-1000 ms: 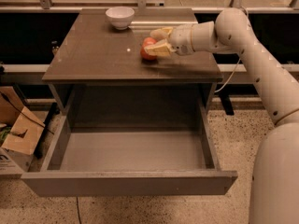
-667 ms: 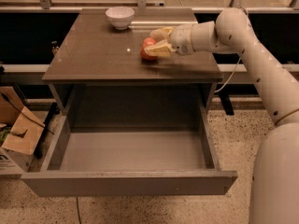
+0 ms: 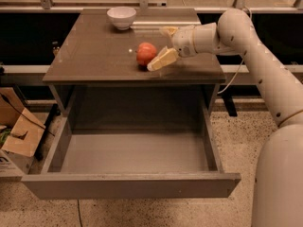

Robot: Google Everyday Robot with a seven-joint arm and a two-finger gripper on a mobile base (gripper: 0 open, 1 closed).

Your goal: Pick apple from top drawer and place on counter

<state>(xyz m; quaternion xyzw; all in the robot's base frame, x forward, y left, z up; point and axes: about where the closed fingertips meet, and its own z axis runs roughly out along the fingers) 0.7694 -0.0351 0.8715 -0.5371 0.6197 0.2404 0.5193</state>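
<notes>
On the counter (image 3: 94,56) sits the apple (image 3: 146,54). Beside it, the gripper (image 3: 158,49) has its fingers spread wide.

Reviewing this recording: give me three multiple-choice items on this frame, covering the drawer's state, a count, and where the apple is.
1. The top drawer is:
A shut
B open, nothing in it
C lifted off the cabinet

2. How many bowls stand on the counter?
A one
B two
C three

3. Where is the apple?
A in the top drawer
B on the counter
C on the floor

Answers:
1 B, its grey bottom lies bare.
2 A, one white bowl at the back.
3 B, it rests on the counter, with the gripper open just right of it.
</notes>
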